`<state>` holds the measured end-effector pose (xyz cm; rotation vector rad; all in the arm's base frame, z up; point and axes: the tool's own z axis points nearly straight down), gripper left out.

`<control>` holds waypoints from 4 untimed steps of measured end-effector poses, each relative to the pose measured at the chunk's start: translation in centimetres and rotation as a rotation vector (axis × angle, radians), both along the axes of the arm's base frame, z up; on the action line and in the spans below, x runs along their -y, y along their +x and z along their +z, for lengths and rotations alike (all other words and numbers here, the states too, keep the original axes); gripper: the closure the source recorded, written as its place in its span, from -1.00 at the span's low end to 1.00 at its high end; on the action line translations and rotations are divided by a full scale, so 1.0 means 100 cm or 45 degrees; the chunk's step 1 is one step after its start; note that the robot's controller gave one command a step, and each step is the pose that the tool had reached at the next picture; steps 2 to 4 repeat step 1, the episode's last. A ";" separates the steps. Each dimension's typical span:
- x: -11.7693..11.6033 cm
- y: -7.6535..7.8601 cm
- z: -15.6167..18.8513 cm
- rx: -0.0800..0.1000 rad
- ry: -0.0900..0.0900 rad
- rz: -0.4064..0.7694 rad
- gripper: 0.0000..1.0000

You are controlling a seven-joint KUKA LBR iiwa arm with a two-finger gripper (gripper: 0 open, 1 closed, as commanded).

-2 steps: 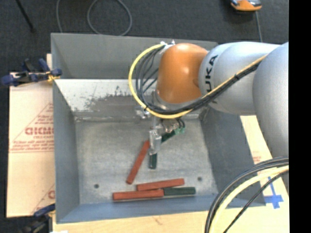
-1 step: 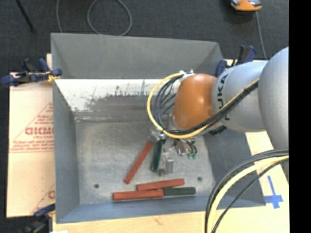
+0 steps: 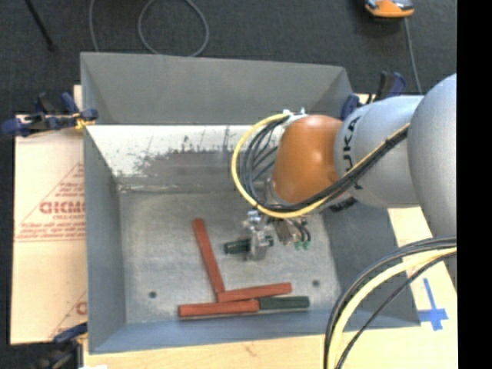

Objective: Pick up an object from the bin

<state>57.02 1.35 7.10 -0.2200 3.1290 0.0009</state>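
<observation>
Grey bin (image 3: 154,229), arm (image 3: 384,152) low over centre.

End of dark stick (image 3: 234,247) behind pincer (image 3: 260,244)

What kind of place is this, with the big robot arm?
Probably a robot lab's test station: a silver-grey robot arm reaches into a grey metal bin holding a few reddish-brown flat sticks.
</observation>
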 end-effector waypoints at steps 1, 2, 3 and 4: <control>-0.033 -0.027 0.131 0.008 -0.001 0.112 1.00; -0.033 -0.027 0.131 0.008 -0.001 0.112 1.00; -0.033 -0.027 0.131 0.008 -0.001 0.112 1.00; -0.033 -0.027 0.131 0.008 -0.001 0.112 1.00</control>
